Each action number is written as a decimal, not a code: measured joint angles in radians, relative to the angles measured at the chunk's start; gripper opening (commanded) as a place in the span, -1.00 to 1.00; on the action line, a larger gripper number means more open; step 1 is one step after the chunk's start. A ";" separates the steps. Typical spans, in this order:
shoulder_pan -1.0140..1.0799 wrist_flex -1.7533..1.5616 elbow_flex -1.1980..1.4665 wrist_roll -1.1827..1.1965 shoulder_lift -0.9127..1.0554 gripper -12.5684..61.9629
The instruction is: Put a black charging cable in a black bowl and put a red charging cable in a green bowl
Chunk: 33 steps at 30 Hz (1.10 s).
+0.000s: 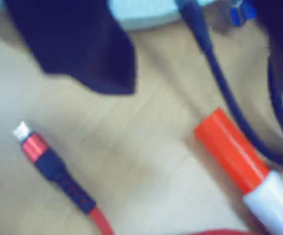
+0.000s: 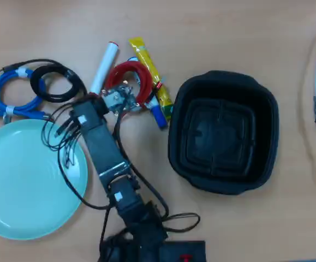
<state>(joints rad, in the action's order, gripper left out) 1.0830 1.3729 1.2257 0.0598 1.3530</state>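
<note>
Nothing is delivered yet: the black bowl point(image 2: 223, 132) and green bowl point(image 2: 24, 180) are both sitting empty. My gripper point(image 2: 126, 94) is hovering over the red cable point(image 2: 126, 79); I cannot tell its opening. The black cable point(image 2: 57, 83) is lying beside the green bowl.

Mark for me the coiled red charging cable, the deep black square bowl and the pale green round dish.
Coiled red charging cable point(image 2: 126, 70): overhead view, top arc of its ring.
Deep black square plastic bowl point(image 2: 223, 136): overhead view, stepped bottom.
Pale mint-green round dish point(image 2: 16, 185): overhead view, bare centre.
</note>
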 measured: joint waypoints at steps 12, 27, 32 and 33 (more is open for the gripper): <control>-0.204 0.075 -0.333 0.495 -0.325 0.14; -0.204 0.147 -0.623 0.557 -0.387 0.15; -0.173 0.146 -0.699 0.549 -0.414 0.16; -0.166 0.135 -0.726 0.523 -0.434 0.16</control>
<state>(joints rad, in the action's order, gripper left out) 0.9173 1.5079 0.5001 0.5829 0.9189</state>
